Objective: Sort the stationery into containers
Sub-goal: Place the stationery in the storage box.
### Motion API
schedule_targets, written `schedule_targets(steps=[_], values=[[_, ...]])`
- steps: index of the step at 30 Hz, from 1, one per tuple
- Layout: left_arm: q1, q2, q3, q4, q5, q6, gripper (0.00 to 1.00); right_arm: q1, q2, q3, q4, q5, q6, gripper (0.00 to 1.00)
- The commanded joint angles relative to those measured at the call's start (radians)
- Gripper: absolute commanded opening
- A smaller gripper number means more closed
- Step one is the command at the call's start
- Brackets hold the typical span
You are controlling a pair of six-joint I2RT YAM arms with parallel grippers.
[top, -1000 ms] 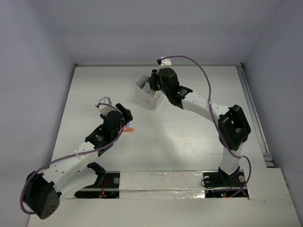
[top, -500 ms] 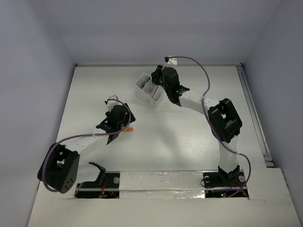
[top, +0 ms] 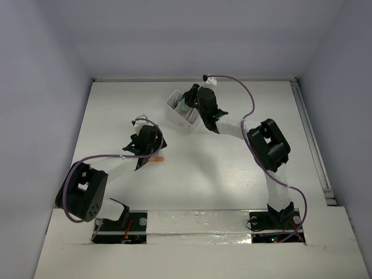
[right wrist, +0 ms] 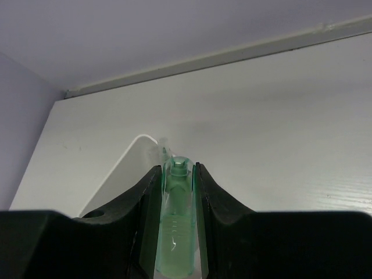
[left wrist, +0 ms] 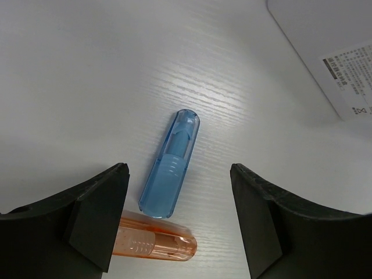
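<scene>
My right gripper [right wrist: 177,174] is shut on a short chunky green piece [right wrist: 176,221] and holds it over the white box [top: 181,110] at the back of the table; the box's rounded corner [right wrist: 131,152] shows just beyond my fingers. The green piece shows faintly in the top view [top: 182,107]. My left gripper [left wrist: 179,197] is open and hovers low over a blue chunky piece [left wrist: 170,164] and an orange chunky piece [left wrist: 154,244], both lying on the table between the jaws. The orange piece peeks out in the top view [top: 156,158]. The thin pens are hidden.
The white box's side with a printed label [left wrist: 337,64] lies at the top right of the left wrist view. A raised rail [top: 311,139] runs along the table's right edge. Grey walls close the table at the back and sides.
My left arm has folded in, its gripper staying over the orange piece. My right gripper has shifted a little left over the box with the green piece held.
</scene>
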State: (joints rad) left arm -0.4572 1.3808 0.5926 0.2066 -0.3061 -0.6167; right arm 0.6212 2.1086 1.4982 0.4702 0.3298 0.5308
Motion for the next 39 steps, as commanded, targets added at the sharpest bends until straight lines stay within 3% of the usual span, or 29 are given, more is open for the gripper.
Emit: schedule_targets(steps=[1,5,9,18,28,39], values=[[0.003,0.021,0.049,0.030,0.001,0.021,0.68,-0.003,0.002,0.007,0.076,0.019,0.026,0.07],[0.003,0.035,0.065,0.027,-0.010,0.026,0.69,-0.003,0.002,-0.015,0.091,0.006,0.034,0.15],[0.003,0.058,0.091,0.017,-0.018,0.037,0.70,-0.003,-0.012,-0.042,0.114,-0.011,0.034,0.34],[0.003,0.115,0.134,-0.019,-0.034,0.063,0.72,-0.003,-0.065,-0.087,0.123,-0.046,0.038,0.60],[0.003,0.175,0.176,-0.045,-0.044,0.094,0.70,-0.003,-0.278,-0.269,0.196,-0.063,0.024,0.54],[0.003,0.195,0.151,-0.085,-0.051,0.086,0.52,-0.003,-0.479,-0.492,0.206,-0.060,0.047,0.54]])
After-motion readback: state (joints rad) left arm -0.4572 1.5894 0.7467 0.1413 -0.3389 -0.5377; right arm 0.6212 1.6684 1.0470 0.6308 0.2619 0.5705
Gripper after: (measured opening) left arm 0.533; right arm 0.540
